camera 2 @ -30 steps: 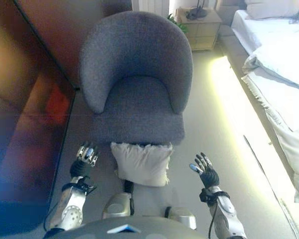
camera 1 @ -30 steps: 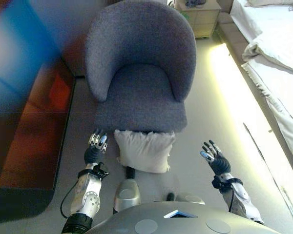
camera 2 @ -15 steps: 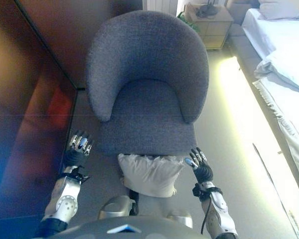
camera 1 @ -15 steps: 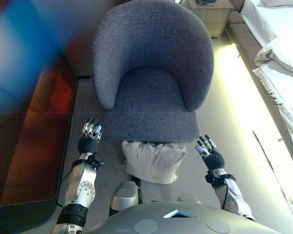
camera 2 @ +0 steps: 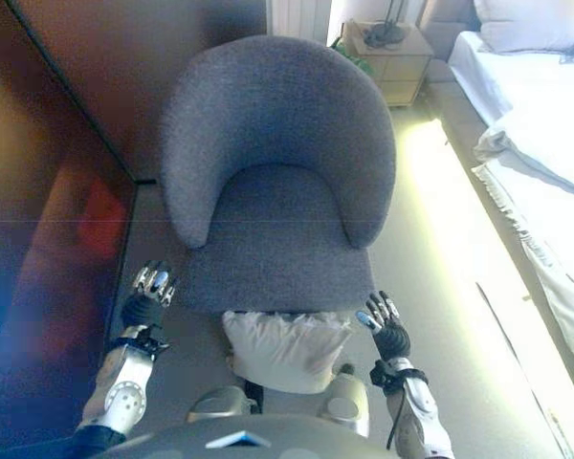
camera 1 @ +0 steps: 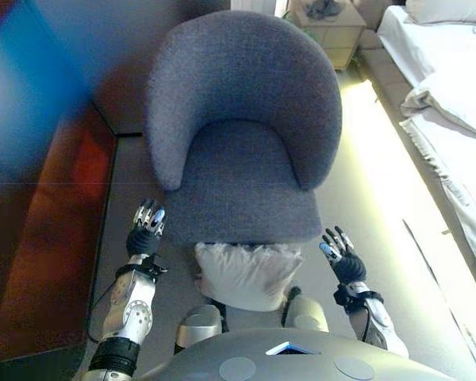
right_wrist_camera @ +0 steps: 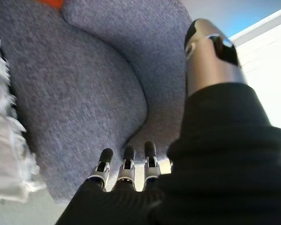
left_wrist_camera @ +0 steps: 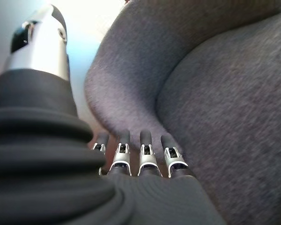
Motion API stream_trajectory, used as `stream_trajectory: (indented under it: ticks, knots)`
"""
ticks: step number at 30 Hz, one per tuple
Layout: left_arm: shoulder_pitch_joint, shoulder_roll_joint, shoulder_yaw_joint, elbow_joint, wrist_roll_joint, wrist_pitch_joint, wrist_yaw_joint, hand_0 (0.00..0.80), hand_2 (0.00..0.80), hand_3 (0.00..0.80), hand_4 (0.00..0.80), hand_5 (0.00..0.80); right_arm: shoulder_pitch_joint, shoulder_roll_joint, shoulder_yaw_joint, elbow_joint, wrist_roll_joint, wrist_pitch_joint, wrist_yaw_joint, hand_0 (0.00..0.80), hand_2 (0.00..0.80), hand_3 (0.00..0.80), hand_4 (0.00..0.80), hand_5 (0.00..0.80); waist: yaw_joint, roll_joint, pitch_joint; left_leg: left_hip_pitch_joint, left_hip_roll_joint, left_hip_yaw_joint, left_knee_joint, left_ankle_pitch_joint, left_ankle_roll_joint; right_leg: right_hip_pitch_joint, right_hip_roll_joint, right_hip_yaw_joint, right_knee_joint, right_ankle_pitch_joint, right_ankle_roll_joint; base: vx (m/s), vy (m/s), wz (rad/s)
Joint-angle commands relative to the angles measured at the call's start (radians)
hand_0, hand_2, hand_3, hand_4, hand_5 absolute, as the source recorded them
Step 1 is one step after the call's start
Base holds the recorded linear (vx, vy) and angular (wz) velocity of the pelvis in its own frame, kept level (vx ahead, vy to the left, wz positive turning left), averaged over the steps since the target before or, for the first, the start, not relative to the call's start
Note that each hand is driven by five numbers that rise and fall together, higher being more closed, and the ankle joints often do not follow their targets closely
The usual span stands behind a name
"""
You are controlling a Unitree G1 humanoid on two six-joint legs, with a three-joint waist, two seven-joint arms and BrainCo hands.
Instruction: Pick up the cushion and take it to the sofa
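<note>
A cream cushion point(camera 1: 242, 274) with a fringed edge lies on the floor against the front of a grey armchair point(camera 1: 246, 151). My left hand point(camera 1: 146, 230) is open, to the left of the cushion and apart from it, level with the chair's front corner. My right hand point(camera 1: 339, 258) is open, to the right of the cushion and apart from it. The left wrist view shows straight fingers point(left_wrist_camera: 147, 154) before the grey chair point(left_wrist_camera: 215, 108). The right wrist view shows straight fingers point(right_wrist_camera: 126, 168), the chair point(right_wrist_camera: 75, 93) and the cushion's fringe point(right_wrist_camera: 7, 140). Both hands are empty.
A dark wooden wall or cabinet point(camera 1: 40, 238) stands close on the left. A bed with white bedding point(camera 1: 452, 95) runs along the right, with a lit floor strip beside it. A wooden nightstand point(camera 2: 392, 62) stands behind the chair.
The camera has come closer to the chair, so the whole view has shifted. Both hands have risen a little and stay open.
</note>
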Motion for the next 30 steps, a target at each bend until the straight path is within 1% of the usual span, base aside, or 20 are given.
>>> stream_trajectory:
  ticks: [1,3,6,9,13,16,17,18,19,20,21,22,23,24,25,26,27,28,29,30]
  knots:
    - [-0.009,0.011,0.027,-0.114,0.019,-0.021,0.001,0.000,0.000,0.000,0.000,0.000,-0.035,-0.018,-0.012,-0.049,0.022,-0.031,0.029,0.000,0.000,0.000,0.000,0.000,-0.004,0.036,0.024,-0.008,0.003,-0.038,0.069,-0.089,0.040,-0.003,0.011,-0.032,-0.030,0.119,0.048,0.154,-0.066,0.09]
    - [0.009,0.003,0.028,-0.114,0.019,-0.009,0.009,0.000,0.000,0.000,0.000,0.000,-0.035,-0.026,-0.016,-0.055,0.012,-0.017,0.027,0.000,0.000,0.000,0.000,0.000,0.001,0.036,0.010,0.014,0.009,-0.043,0.057,-0.087,0.033,0.020,0.014,-0.046,-0.039,0.117,0.048,0.172,-0.061,0.11]
    - [0.014,0.009,0.034,-0.099,0.036,0.001,0.005,0.000,0.000,0.000,0.000,0.000,-0.033,-0.039,-0.013,-0.067,0.016,-0.010,0.031,0.000,0.000,0.000,0.000,0.000,0.003,0.039,-0.001,0.029,0.024,-0.037,0.046,-0.085,0.024,0.036,0.019,-0.062,-0.039,0.098,0.041,0.130,-0.057,0.13]
    - [0.008,0.014,0.036,-0.071,0.081,0.017,-0.006,0.000,0.000,0.000,0.000,0.000,-0.037,-0.043,-0.008,-0.052,-0.029,-0.010,0.024,0.000,0.000,0.000,0.000,0.000,-0.001,0.043,-0.001,0.038,0.032,-0.041,0.040,-0.087,0.020,0.025,0.018,-0.064,-0.016,0.086,0.043,0.096,-0.059,0.09]
    - [-0.003,0.038,0.037,-0.029,0.167,0.040,-0.028,0.000,0.000,0.000,0.000,0.000,-0.043,-0.059,0.000,-0.040,-0.082,0.005,0.002,0.000,0.000,0.000,0.000,0.000,-0.009,0.050,0.009,0.047,0.048,-0.050,0.046,-0.091,0.015,-0.007,0.013,-0.059,0.040,0.076,0.050,0.069,-0.099,0.16]
    - [-0.020,0.055,0.033,0.027,0.199,0.058,-0.066,0.000,0.000,0.000,0.000,0.000,-0.064,-0.080,0.002,-0.028,-0.111,0.030,0.012,0.000,0.000,0.000,0.000,0.000,-0.023,0.057,0.014,0.045,0.067,-0.030,0.106,-0.116,0.006,-0.025,0.005,-0.072,0.073,0.040,0.043,0.052,-0.085,0.22]
    - [-0.030,0.062,0.031,0.049,0.198,0.057,-0.070,0.000,0.000,0.000,0.000,0.000,-0.080,-0.093,0.005,-0.018,-0.125,0.047,0.021,0.000,0.000,0.000,0.000,0.000,-0.028,0.057,0.020,0.032,0.079,-0.015,0.170,-0.140,0.001,-0.031,-0.004,-0.075,0.092,0.022,0.034,0.076,-0.041,0.14]
    - [-0.036,0.064,0.033,0.065,0.190,0.059,-0.073,0.000,0.000,0.000,0.000,0.000,-0.089,-0.104,0.007,-0.011,-0.134,0.060,0.028,0.000,0.000,0.000,0.000,0.000,-0.029,0.060,0.027,0.012,0.092,-0.010,0.218,-0.146,-0.004,-0.033,-0.010,-0.071,0.115,0.016,0.025,0.093,-0.002,0.14]
    - [-0.041,0.063,0.034,0.079,0.182,0.059,-0.071,0.000,0.000,0.000,0.000,0.000,-0.098,-0.114,0.007,-0.002,-0.139,0.072,0.026,0.000,0.000,0.000,0.000,0.000,-0.029,0.065,0.034,-0.005,0.107,-0.009,0.237,-0.140,-0.011,-0.038,-0.014,-0.064,0.135,0.009,0.020,0.063,0.076,0.20]
    - [-0.052,0.059,0.031,0.103,0.168,0.050,-0.067,0.000,0.000,0.000,0.000,0.000,-0.121,-0.127,0.009,0.021,-0.156,0.083,0.015,0.000,0.000,0.000,0.000,0.000,-0.024,0.076,0.045,-0.024,0.131,-0.018,0.228,-0.116,-0.025,-0.050,-0.018,-0.052,0.166,-0.004,0.016,-0.001,0.139,0.25]
    - [-0.070,0.055,0.024,0.125,0.154,0.035,-0.059,0.000,0.000,0.000,0.000,0.000,-0.152,-0.136,0.016,0.047,-0.174,0.080,0.005,0.000,0.000,0.000,0.000,0.000,-0.020,0.086,0.056,-0.040,0.145,-0.035,0.212,-0.100,-0.033,-0.077,-0.026,-0.043,0.199,-0.015,0.015,-0.085,0.188,0.20]
    - [-0.101,0.054,0.014,0.155,0.149,0.018,-0.048,0.000,0.000,0.000,0.000,0.000,-0.196,-0.145,0.025,0.078,-0.186,0.073,-0.013,0.000,0.000,0.000,0.000,0.000,-0.014,0.097,0.075,-0.066,0.157,-0.065,0.199,-0.083,-0.043,-0.126,-0.038,-0.027,0.245,-0.031,0.017,-0.186,0.217,0.08]
    - [-0.139,0.054,0.002,0.188,0.153,-0.002,-0.040,0.000,0.000,0.000,0.000,0.000,-0.243,-0.147,0.031,0.108,-0.191,0.064,-0.033,0.000,0.000,0.000,0.000,0.000,-0.011,0.102,0.098,-0.098,0.161,-0.085,0.204,-0.078,-0.047,-0.179,-0.052,-0.011,0.287,-0.039,0.019,-0.294,0.193,-0.02]
    - [-0.181,0.052,-0.011,0.217,0.160,-0.016,-0.033,0.000,0.000,0.000,0.000,0.000,-0.288,-0.147,0.033,0.134,-0.198,0.059,-0.053,0.000,0.000,0.000,0.000,0.000,-0.010,0.105,0.123,-0.136,0.162,-0.089,0.216,-0.077,-0.047,-0.230,-0.070,-0.001,0.328,-0.040,0.022,-0.343,0.166,0.00]
    - [-0.219,0.049,-0.025,0.240,0.166,-0.025,-0.028,0.000,0.000,0.000,0.000,0.000,-0.324,-0.146,0.035,0.147,-0.204,0.056,-0.074,0.000,0.000,0.000,0.000,0.000,-0.011,0.110,0.148,-0.177,0.160,-0.083,0.233,-0.078,-0.042,-0.275,-0.088,0.006,0.365,-0.035,0.023,-0.278,0.097,0.10]
    - [-0.235,0.047,-0.032,0.251,0.167,-0.027,-0.027,0.000,0.000,0.000,0.000,0.000,-0.339,-0.147,0.037,0.149,-0.206,0.059,-0.085,0.000,0.000,0.000,0.000,0.000,-0.010,0.109,0.162,-0.206,0.152,-0.087,0.258,-0.085,-0.040,-0.305,-0.098,0.019,0.389,-0.034,0.023,-0.200,0.102,0.25]
    - [-0.258,0.041,-0.043,0.278,0.173,-0.042,-0.026,0.000,0.000,0.000,0.000,0.000,-0.361,-0.150,0.044,0.150,-0.209,0.067,-0.105,0.000,0.000,0.000,0.000,0.000,-0.010,0.110,0.186,-0.264,0.141,-0.098,0.316,-0.101,-0.037,-0.352,-0.112,0.038,0.423,-0.028,0.023,-0.132,0.108,0.31]
    - [-0.275,0.037,-0.048,0.298,0.180,-0.056,-0.027,0.000,0.000,0.000,0.000,0.000,-0.379,-0.155,0.049,0.154,-0.222,0.077,-0.115,0.000,0.000,0.000,0.000,0.000,-0.012,0.111,0.207,-0.314,0.139,-0.096,0.371,-0.116,-0.036,-0.380,-0.123,0.050,0.453,-0.028,0.021,-0.054,0.114,0.27]
    - [-0.284,0.037,-0.052,0.308,0.181,-0.061,-0.028,0.000,0.000,0.000,0.000,0.000,-0.388,-0.161,0.053,0.158,-0.232,0.080,-0.121,0.000,0.000,0.000,0.000,0.000,-0.011,0.115,0.223,-0.339,0.139,-0.094,0.414,-0.149,-0.039,-0.390,-0.128,0.061,0.488,-0.052,0.031,-0.024,0.099,0.13]
    - [-0.297,0.039,-0.059,0.320,0.177,-0.070,-0.030,0.000,0.000,0.000,0.000,0.000,-0.404,-0.171,0.056,0.164,-0.233,0.081,-0.128,0.000,0.000,0.000,0.000,0.000,-0.011,0.118,0.238,-0.381,0.135,-0.090,0.445,-0.151,-0.037,-0.403,-0.131,0.064,0.495,-0.053,0.029,-0.014,0.092,0.00]
